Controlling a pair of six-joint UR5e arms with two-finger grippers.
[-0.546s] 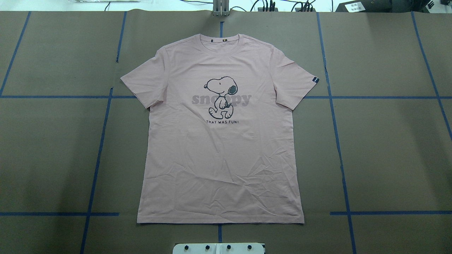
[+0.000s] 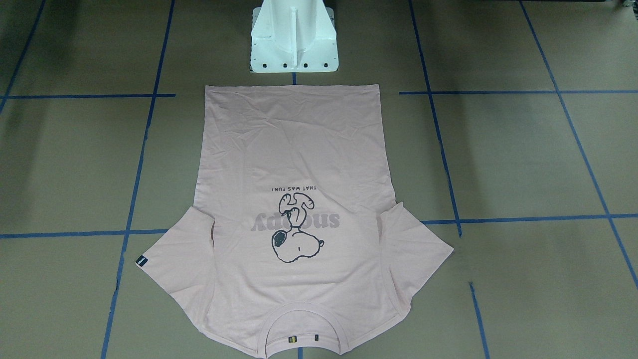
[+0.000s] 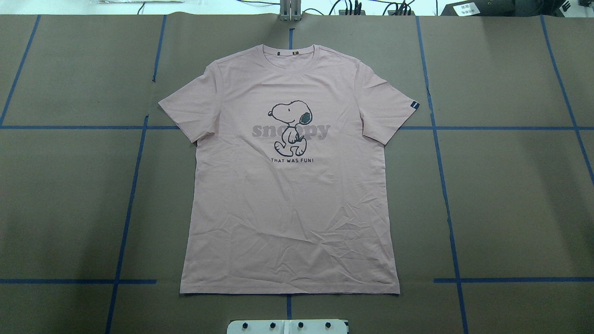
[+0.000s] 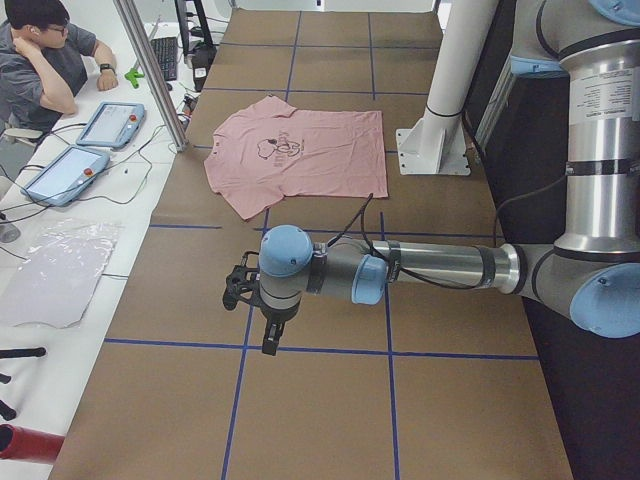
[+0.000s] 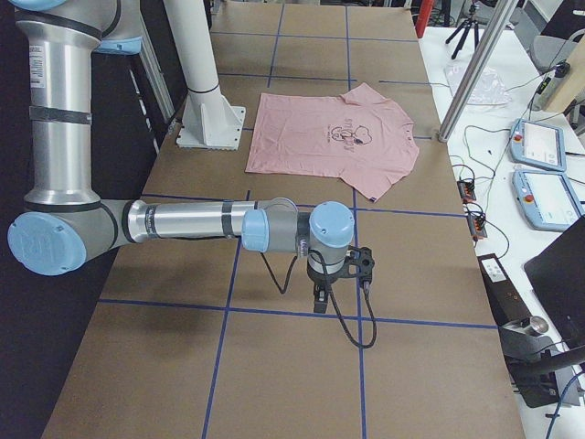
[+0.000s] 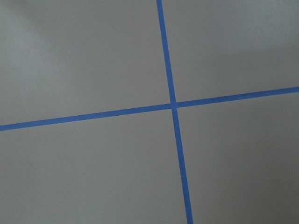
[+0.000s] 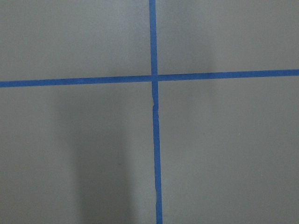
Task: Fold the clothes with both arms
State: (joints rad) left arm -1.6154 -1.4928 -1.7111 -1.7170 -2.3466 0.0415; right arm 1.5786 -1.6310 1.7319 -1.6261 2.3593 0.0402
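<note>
Far out on the left, well apart from the cloth: the left arm [image 4: 430,265], stretched low over the table [image 3: 510,208], with the left gripper [image 4: 270,338] hanging above a crossing of blue tape [image 6: 173,105]. Impossible to tell whether parted or together, being shown only from the side and absent from its own wrist view. Nothing visibly held.

Next, at the table's middle, just in front of the white pedestal [image 2: 294,37]: the pink T-shirt [image 3: 287,195], lying flat, print [image 3: 290,127] up, collar [image 3: 288,50] far from the robot, hem [image 3: 290,292] nearest it. Both sleeves spread: the left-side sleeve [image 3: 188,109] plain, the right-side sleeve [image 3: 387,109] carrying a small dark tag [image 3: 414,105]. Light creasing across the lower half.

Probably a thin knit: light, limp, too soft to keep a shape, likely to sag between two pinch points and to drag a little on the paper. Not fragile. Best taken by pinching an edge, both layers together, one arm at a shoulder and the other at the hem corner on the same side. Lift only slightly and move in step, keeping the fold line straight.

Far out on the right, mirrored: the right arm [image 5: 183,221] reaching low, the right gripper [image 5: 319,300] over another tape crossing. Again no telling whether parted or closed.
</note>
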